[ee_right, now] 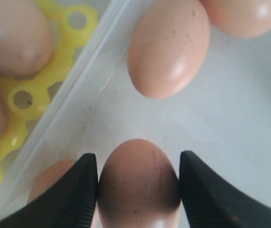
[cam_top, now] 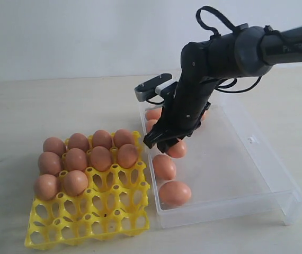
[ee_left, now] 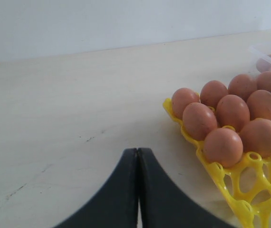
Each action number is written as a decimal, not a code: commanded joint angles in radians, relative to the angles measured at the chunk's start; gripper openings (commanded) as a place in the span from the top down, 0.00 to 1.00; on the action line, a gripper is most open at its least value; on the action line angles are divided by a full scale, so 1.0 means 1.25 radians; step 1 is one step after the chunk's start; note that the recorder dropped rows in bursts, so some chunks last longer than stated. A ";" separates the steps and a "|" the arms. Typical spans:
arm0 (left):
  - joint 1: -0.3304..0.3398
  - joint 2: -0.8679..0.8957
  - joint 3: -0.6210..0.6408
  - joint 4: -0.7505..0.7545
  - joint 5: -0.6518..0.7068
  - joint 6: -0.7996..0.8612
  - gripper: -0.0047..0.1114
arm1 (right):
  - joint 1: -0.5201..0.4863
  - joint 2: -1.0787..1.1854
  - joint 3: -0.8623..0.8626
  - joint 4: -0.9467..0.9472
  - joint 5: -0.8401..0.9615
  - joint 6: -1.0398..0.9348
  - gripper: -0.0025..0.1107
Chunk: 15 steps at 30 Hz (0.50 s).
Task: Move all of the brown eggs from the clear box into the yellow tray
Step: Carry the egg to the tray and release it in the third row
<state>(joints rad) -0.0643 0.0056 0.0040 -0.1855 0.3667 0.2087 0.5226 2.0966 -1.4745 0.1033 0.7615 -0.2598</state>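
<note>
Pale wood-grain surface, plain white wall behind. At front left of the exterior view, yellow tray with ten eggs seated in its rear cups: two full rows of four, plus two at the left end of the third row; front cups open. Just right of it, clear box, long wall running alongside the tray, too close to tell whether touching. Down inside the box near that tray-side wall, right gripper, arm reaching in from the upper right. In the right wrist view, fingers spread one egg's width and set against both sides of the gripped egg, pads on the shell. Cannot tell whether that egg rests on the box floor or hangs clear of it. Along the same wall, loose eggs: two toward the front of the box, at least two more behind the gripper, partly hidden by the arm. Seen only in the left wrist view, left gripper: fingers together, tips meeting along one seam, over bare surface, near one corner of the tray and its eggs.
</note>
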 commanded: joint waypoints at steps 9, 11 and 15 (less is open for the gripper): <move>-0.003 -0.004 -0.003 -0.001 -0.008 -0.002 0.96 | 0.037 -0.265 0.136 0.030 -0.186 0.001 0.98; -0.003 -0.004 -0.003 -0.001 -0.008 -0.002 0.96 | 0.070 -0.299 0.178 0.075 -0.258 0.001 0.98; -0.003 -0.004 -0.003 -0.001 -0.008 -0.002 0.96 | 0.138 -0.336 0.291 0.185 -0.517 -0.003 0.98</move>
<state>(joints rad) -0.0643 0.0056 0.0040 -0.1855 0.3667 0.2087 0.6498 1.7033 -1.1882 0.2499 0.3309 -0.2571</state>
